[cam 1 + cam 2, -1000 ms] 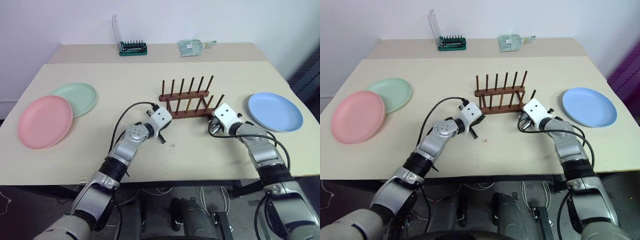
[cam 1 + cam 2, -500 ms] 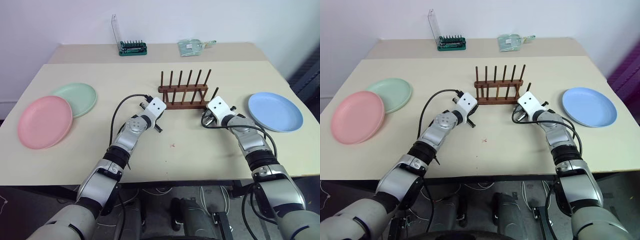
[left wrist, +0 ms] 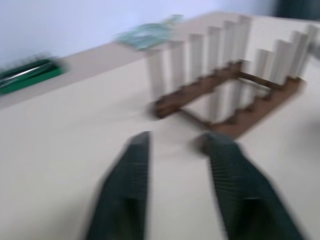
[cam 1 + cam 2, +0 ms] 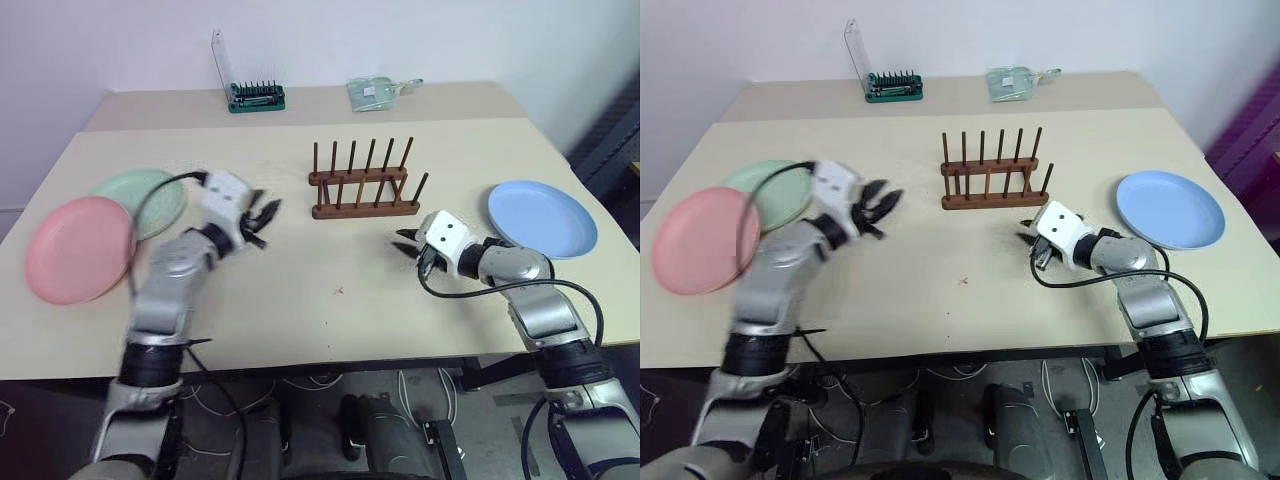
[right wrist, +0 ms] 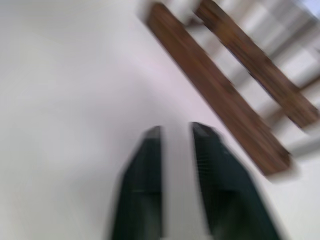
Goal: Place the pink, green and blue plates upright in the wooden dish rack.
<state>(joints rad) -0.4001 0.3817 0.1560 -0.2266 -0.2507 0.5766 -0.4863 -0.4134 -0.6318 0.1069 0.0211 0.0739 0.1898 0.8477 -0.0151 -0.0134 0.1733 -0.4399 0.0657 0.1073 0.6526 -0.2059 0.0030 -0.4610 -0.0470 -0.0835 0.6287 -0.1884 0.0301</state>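
Rack (image 4: 362, 182) between both grippers, touching neither; left gripper (image 4: 262, 212) jaws spread, right gripper (image 4: 409, 246) jaws parted, both empty

Left pincer (image 4: 262, 213) raised, arm bent, fingers (image 3: 131, 176) parted, empty. Right pincer (image 4: 408, 247) low, angled inward, fingers (image 5: 148, 165) slightly apart, empty.

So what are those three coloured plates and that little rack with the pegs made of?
The salmon pink round plate, pale mint green plate and light blue plate look like matte plastic or melamine: flat even colour, no shine. The small dark reddish-brown peg rack looks like stained wood: brown rails, thin dowel pegs.
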